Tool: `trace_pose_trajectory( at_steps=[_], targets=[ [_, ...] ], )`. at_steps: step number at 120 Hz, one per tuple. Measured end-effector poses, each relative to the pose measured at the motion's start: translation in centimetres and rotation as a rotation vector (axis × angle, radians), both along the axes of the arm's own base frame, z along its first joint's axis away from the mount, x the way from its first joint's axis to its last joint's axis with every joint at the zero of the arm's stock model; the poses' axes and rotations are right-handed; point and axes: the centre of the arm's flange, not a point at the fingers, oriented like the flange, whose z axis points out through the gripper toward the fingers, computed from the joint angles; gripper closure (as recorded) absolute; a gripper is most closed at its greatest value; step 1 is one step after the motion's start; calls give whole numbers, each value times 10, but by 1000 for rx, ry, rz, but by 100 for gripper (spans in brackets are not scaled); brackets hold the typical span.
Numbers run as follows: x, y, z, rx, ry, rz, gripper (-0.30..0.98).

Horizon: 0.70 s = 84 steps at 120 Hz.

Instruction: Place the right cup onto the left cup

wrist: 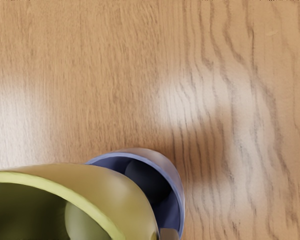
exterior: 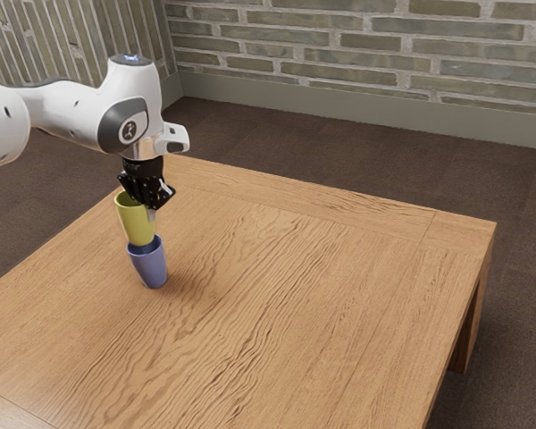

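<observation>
Brown wood makes up our tabletop [exterior: 277,295]. Our fingers [exterior: 149,206] look pinched on the side of the tall, smooth yellow cup [exterior: 136,223]. We think it is light and stiff, maybe a bit slippery, so its thin wall near the rim is good to grab. It hangs down from our fingers, over the mouth of the smooth blue-purple cup [exterior: 149,265]. We can't tell if the cups touch.

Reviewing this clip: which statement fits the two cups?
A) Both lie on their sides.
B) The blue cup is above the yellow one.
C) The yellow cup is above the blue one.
C: the yellow cup has its base up at the rim of the blue cup.
</observation>
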Motion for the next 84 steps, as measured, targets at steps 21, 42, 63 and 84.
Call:
trace_pose_trajectory(
  at_steps=[21,42,63,84],
  targets=[
    [3,-1,-7,-18,-11,-11,78],
    [-2,-1,-18,-39,-3,-12,78],
    [-6,0,-24,-50,-2,-13,78],
    [-8,1,-26,-57,1,-15,55]
  ],
)
